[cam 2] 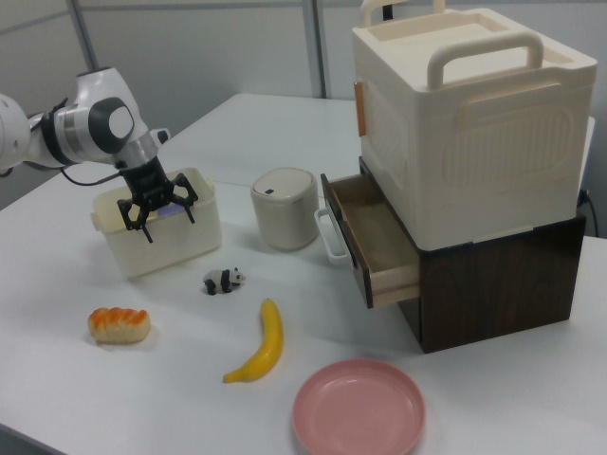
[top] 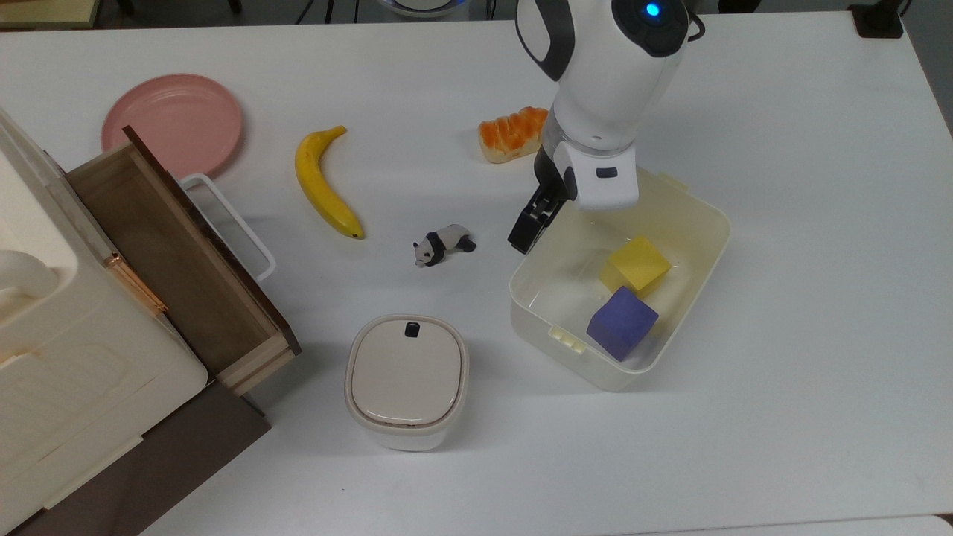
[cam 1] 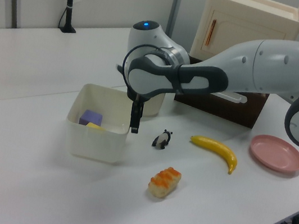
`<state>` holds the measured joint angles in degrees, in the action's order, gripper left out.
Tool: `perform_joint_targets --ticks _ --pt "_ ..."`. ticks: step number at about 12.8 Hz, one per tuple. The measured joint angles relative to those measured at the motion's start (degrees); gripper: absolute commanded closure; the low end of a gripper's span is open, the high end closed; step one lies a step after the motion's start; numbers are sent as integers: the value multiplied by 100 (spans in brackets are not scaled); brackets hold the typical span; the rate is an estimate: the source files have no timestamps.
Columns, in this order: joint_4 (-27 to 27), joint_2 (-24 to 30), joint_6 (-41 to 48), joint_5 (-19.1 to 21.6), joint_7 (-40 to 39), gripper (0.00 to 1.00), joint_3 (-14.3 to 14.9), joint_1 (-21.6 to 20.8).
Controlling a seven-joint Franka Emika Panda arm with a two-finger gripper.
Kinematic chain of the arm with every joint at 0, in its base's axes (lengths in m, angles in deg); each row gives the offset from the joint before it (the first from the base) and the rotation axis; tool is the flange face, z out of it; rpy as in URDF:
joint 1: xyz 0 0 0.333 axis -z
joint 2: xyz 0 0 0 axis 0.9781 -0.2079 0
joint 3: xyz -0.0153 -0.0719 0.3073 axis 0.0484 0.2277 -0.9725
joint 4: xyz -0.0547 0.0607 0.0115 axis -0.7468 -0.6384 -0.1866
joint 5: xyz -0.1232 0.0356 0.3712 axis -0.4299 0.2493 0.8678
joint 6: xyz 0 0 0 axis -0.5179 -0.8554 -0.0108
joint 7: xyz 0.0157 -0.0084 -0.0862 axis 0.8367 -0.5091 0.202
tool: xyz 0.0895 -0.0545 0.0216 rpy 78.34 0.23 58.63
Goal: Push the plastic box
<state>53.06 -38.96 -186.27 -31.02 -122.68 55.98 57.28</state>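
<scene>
1. The hand (top: 526, 232) sits at the plastic box (top: 689, 298) wall on the top view's left.
2. A yellow cube (top: 635, 265) and a purple cube (top: 622, 323) lie inside the box.
3. A toy panda (top: 442, 245), a banana (top: 323, 181) and a pink plate (top: 172, 123) rest on the white desk (top: 804, 223).

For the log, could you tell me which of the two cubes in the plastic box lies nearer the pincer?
The yellow cube: in the top view it sits closer to the pincer than the purple cube.
</scene>
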Motion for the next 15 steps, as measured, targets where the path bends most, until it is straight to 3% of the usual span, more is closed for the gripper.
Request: perform_joint_targets --ticks 3,5,8,10,15 --pt "-61 626 523 0 582 0 -1 389" --pt "-37 1161 1259 3 1768 0 -199 879" --pt "40 1418 1464 167 3075 0 -438 1502" --pt "68 1417 1463 587 3302 0 -443 1895" --pt "73 1420 1462 666 3449 0 -440 2107"
